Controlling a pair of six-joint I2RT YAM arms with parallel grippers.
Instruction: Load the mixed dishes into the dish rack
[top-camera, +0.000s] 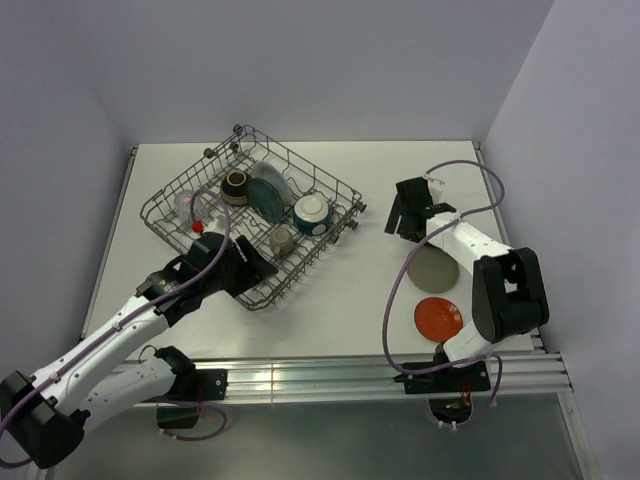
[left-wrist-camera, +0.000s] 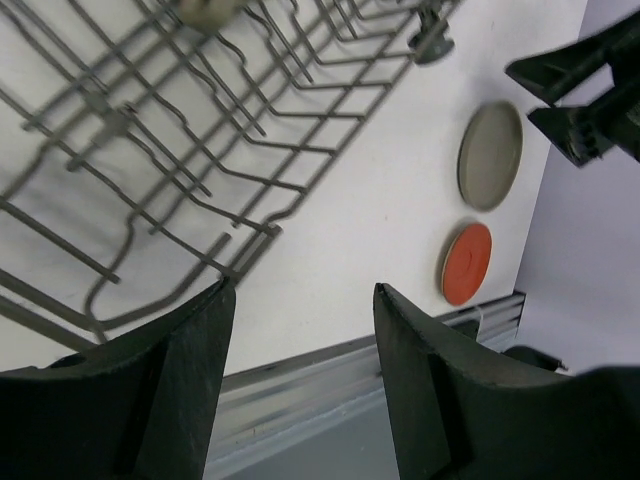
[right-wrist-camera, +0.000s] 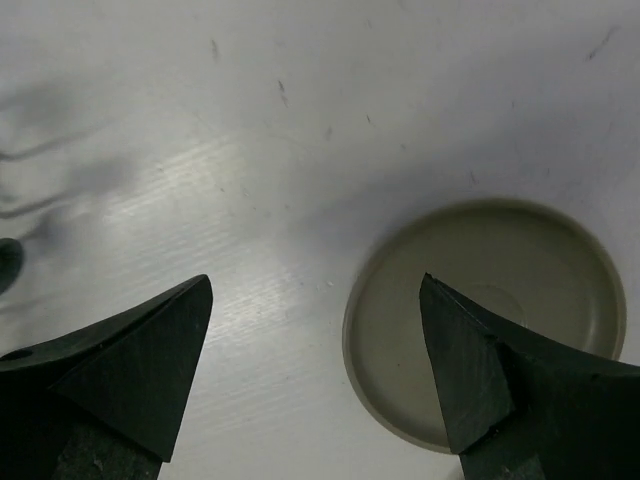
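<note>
The white tabletop carries the dish rack on its left half, turned at an angle. Most of the load is already inside the rack: a dark teal dish, a blue-and-white bowl, a brown bowl, a grey mug and a clear glass.

Two flat pieces lie outside it on the right, well apart from the rack. They are a dull grey-green plate and, nearer the front edge, a red-orange saucer.

The right claw hangs over bare tabletop with its jaws spread wide and nothing between them. The plate sits off to one side, partly under one finger rather than centred.

The left claw is at the rack's near corner, its jaws apart and empty.

The likeliest trouble is with the plate. It lies flat, so a finger coming down off-centre could land on its face or skid off the rim. That would shove it toward the saucer or the front edge instead of lifting it.

A poor pinch on the thin lip could also let it drop on the way across. The left claw is close enough to the wires that a careless sweep could jolt the rack and tip the dishes inside.
</note>
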